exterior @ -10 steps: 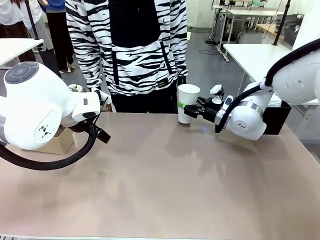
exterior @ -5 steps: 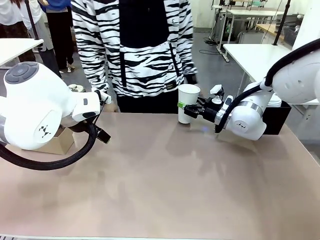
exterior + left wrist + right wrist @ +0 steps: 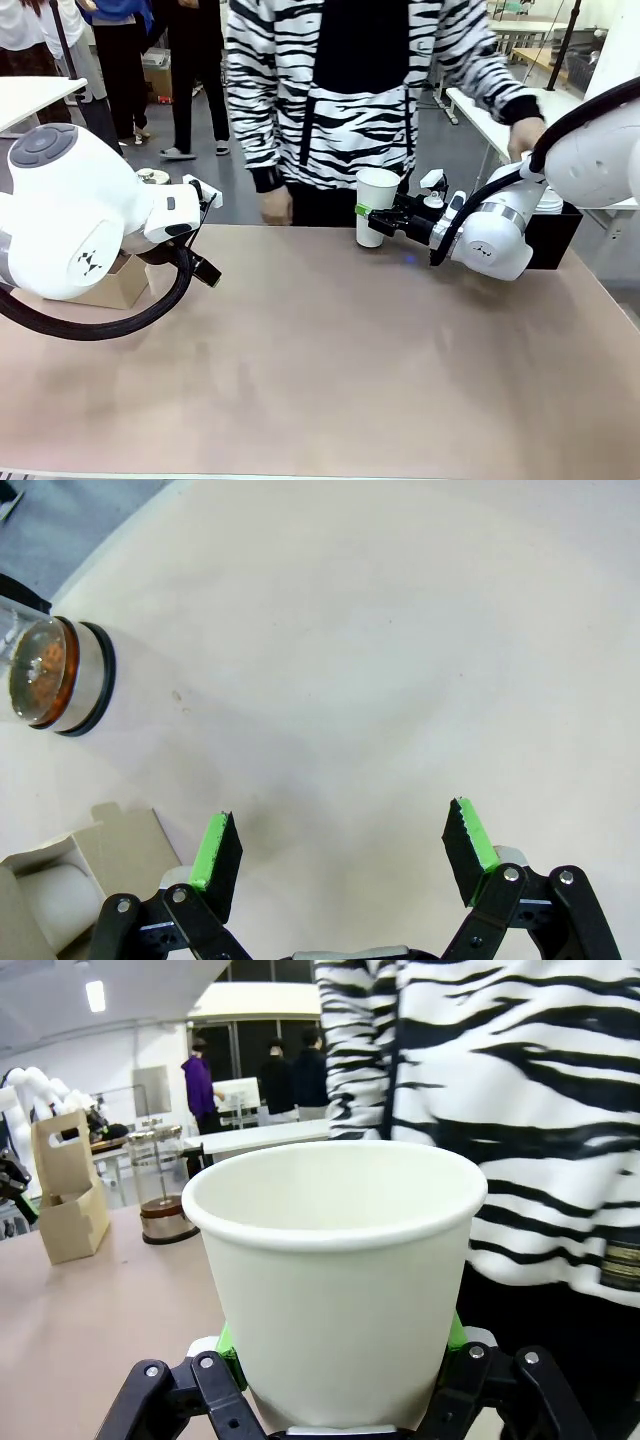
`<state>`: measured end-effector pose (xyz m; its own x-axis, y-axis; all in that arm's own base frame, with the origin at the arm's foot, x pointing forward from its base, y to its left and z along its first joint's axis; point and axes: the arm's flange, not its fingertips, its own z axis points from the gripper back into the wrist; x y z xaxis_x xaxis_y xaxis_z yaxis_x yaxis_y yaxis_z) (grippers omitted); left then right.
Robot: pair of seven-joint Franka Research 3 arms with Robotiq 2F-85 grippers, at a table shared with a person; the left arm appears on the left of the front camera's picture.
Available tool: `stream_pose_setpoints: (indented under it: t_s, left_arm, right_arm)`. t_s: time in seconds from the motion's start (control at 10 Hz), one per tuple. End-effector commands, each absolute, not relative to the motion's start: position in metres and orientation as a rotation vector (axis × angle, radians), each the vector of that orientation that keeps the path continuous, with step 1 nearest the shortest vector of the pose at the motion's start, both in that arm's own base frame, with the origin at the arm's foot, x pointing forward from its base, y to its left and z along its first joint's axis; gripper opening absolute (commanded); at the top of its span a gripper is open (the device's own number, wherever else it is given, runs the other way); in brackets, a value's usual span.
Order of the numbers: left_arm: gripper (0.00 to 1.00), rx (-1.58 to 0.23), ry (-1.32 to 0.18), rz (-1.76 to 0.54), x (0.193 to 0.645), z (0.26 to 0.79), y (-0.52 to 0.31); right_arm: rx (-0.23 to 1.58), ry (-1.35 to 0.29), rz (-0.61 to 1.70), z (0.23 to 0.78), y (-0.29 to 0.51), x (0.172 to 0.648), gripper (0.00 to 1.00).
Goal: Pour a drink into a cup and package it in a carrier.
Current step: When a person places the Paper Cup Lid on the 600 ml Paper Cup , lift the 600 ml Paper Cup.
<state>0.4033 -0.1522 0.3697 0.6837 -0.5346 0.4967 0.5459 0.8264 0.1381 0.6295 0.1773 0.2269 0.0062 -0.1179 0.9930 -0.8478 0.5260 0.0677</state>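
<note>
plain white paper cup (image 3: 335,1290) upright between right jaws, clamped midway up its wall; mouth up, long axis vertical. left jaws wide open, empty.

The white paper cup (image 3: 377,200), lidless and upright, was clamped in my right gripper (image 3: 372,218) at upper centre. In my wrist views, the tan carrier (image 3: 62,1205) stood at left and the amber drink (image 3: 42,670) at upper left.

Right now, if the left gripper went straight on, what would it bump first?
Probably the bare table. The open left gripper points down at it; the pitcher and the carrier sit off to one side, out of that line.
</note>
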Motion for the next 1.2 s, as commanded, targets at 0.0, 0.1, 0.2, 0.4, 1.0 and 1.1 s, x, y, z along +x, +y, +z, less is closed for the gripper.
stream_pose_setpoints:
  t_s: [0.0, 0.1, 0.2, 0.4, 1.0, 1.1]
  left_arm:
    - [1.0, -0.024, -0.551, -0.606, 0.403, 0.3702, -0.1521]
    - [1.0, -0.024, -0.551, -0.606, 0.403, 0.3702, -0.1521]
    - [1.0, -0.024, -0.551, -0.606, 0.403, 0.3702, -0.1521]
    - [1.0, -0.024, -0.551, -0.606, 0.403, 0.3702, -0.1521]
    - [1.0, -0.024, -0.551, -0.606, 0.403, 0.3702, -0.1521]
    - [1.0, -0.024, -0.551, -0.606, 0.403, 0.3702, -0.1521]
  right_arm:
    - [0.876, -1.473, 0.707, 0.2312, 0.1786, 0.6281, 0.8]
    - [0.876, -1.473, 0.707, 0.2312, 0.1786, 0.6281, 0.8]
    - [0.876, -1.473, 0.707, 0.2312, 0.1786, 0.6281, 0.8]
    - [0.876, -1.473, 0.707, 0.2312, 0.1786, 0.6281, 0.8]
    - [0.876, -1.473, 0.707, 0.2312, 0.1786, 0.6281, 0.8]
    - [0.876, -1.473, 0.707, 0.2312, 0.1786, 0.6281, 0.8]
